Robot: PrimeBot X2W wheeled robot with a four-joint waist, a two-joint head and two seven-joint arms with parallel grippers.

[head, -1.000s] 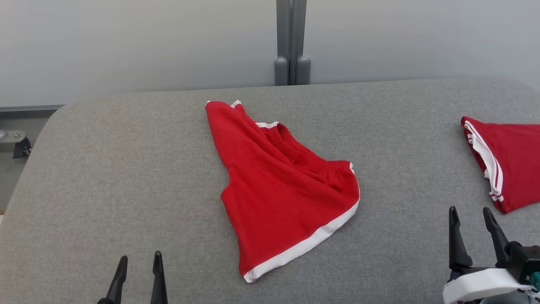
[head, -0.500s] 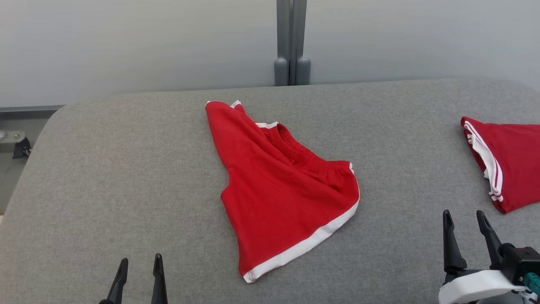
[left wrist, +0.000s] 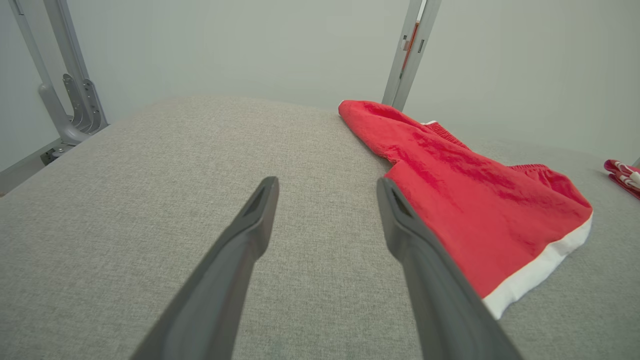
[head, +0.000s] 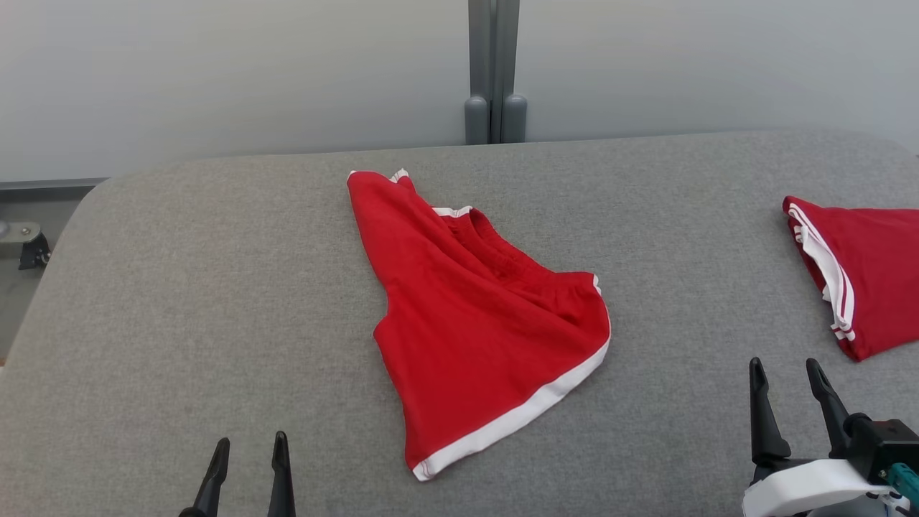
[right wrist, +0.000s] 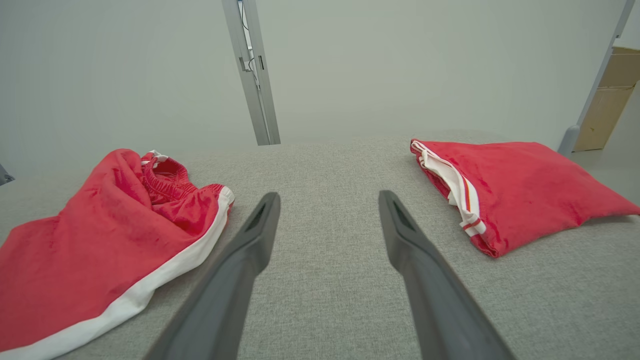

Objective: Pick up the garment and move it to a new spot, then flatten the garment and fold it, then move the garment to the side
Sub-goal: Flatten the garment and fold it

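Head view: red shorts (head: 488,323) crumpled at surface (head: 179,287) centre; left gripper (head: 251,439), right gripper (head: 782,362) spread, empty, near front edge; should pinch opposite corners, lift evenly.

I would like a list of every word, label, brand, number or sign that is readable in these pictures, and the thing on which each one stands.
No text can be read anywhere.
The red shorts bear white trim but no print or tag.
The folded red garment has white and red stripes, no letters.
The cardboard box has no legible marking.
The grey table is plain.
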